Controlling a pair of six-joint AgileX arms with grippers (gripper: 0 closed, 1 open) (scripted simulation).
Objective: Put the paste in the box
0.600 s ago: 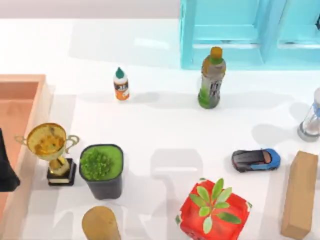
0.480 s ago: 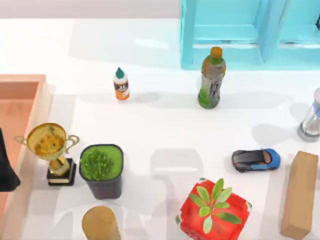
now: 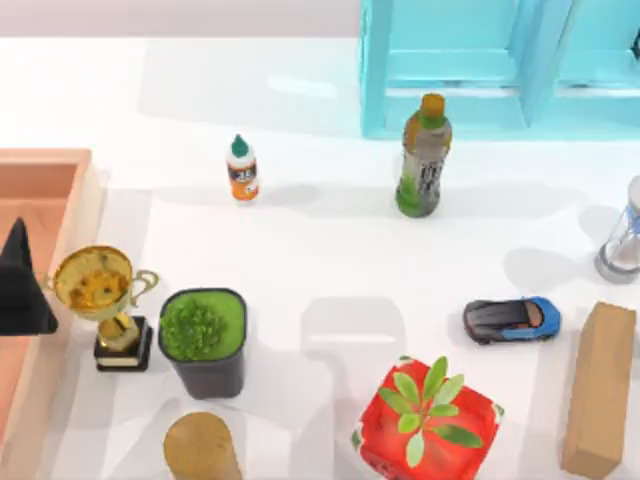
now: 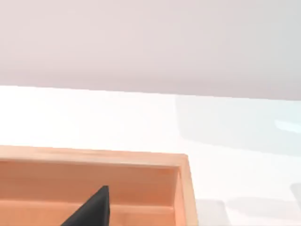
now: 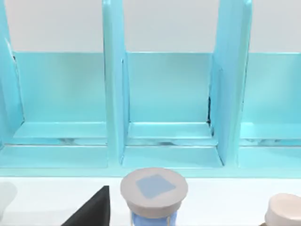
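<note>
The paste [image 3: 242, 169] stands upright on the white worktop [image 3: 320, 250], far from the box [image 3: 60, 190] at the left edge. A gold trophy [image 3: 104, 300] and a potted green bush [image 3: 204, 338] stand just beside the box wall, between the paste and the left hand [image 3: 18, 285]. That hand is a dark shape over the box, cut off, so I cannot tell how open it is. A drink bottle [image 3: 424, 168] stands to the right of the paste.

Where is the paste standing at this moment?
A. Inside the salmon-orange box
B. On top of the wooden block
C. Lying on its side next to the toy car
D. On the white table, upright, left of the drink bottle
D: in the top view the paste stands upright on the bare table, left of the drink bottle and outside the box.
</note>
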